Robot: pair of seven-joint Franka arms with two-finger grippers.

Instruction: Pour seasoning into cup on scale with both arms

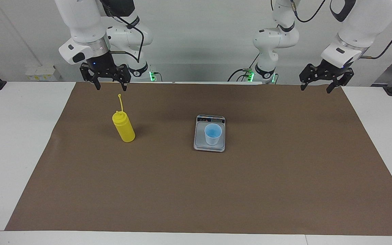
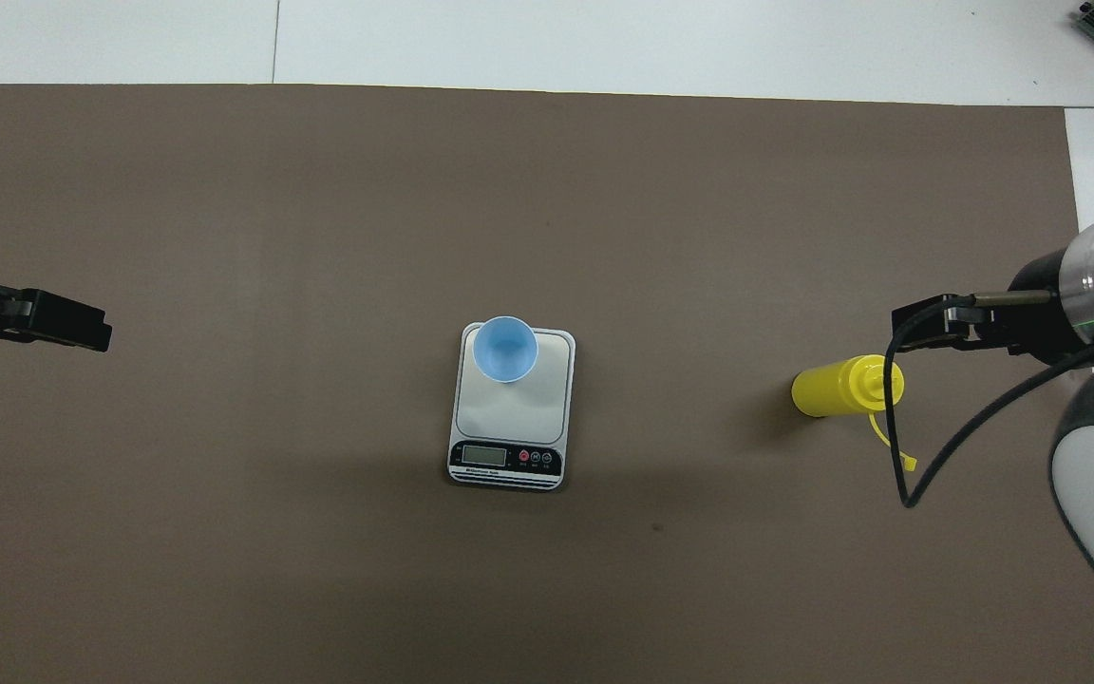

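The yellow seasoning bottle (image 1: 124,127) (image 2: 841,387) stands upright on the brown mat toward the right arm's end, with its cap strap (image 1: 120,102) sticking up. The light blue cup (image 1: 213,133) (image 2: 505,348) stands on the silver scale (image 1: 209,147) (image 2: 509,410) at the middle of the mat; the scale's display strip is at the end nearer the robots. My right gripper (image 1: 111,86) (image 2: 936,323) is open and empty in the air, above the bottle and a little to the robots' side of it, apart from it. My left gripper (image 1: 315,89) (image 2: 63,328) is open and empty over the mat at the left arm's end.
A brown mat (image 1: 196,190) covers most of the white table (image 1: 9,136). A black cable (image 2: 908,475) hangs in a loop from the right arm high above the bottle's cap strap.
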